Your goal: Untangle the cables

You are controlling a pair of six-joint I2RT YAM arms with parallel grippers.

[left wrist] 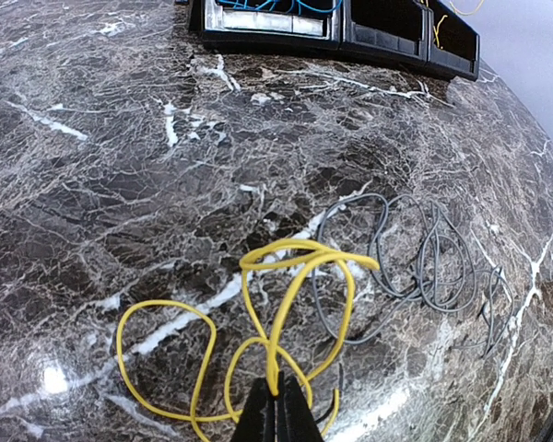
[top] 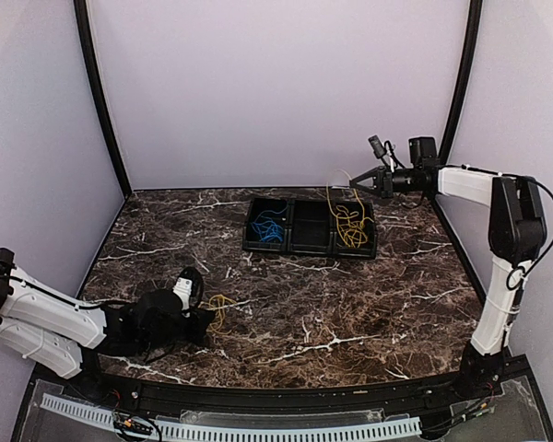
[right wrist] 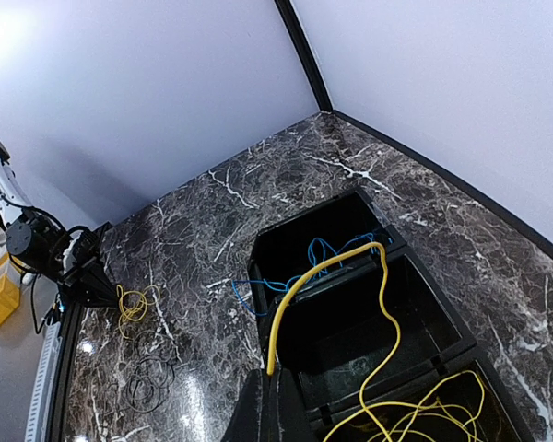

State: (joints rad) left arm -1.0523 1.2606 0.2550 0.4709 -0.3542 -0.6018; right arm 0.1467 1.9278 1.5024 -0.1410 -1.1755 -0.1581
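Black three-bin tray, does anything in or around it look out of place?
Yes. A thin yellow cable climbs out of the right bin of the black three-bin tray, arching over the middle bin up to the shut right gripper, which pinches it.

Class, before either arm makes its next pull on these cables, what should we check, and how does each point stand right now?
1. Left claw shut on table yellow cable: ok.
2. Right claw shut on lifted yellow cable: ok.
3. Grey cable free of table yellow cable: not ok, they cross.
4. Blue cable free of lifted yellow cable: cannot tell.
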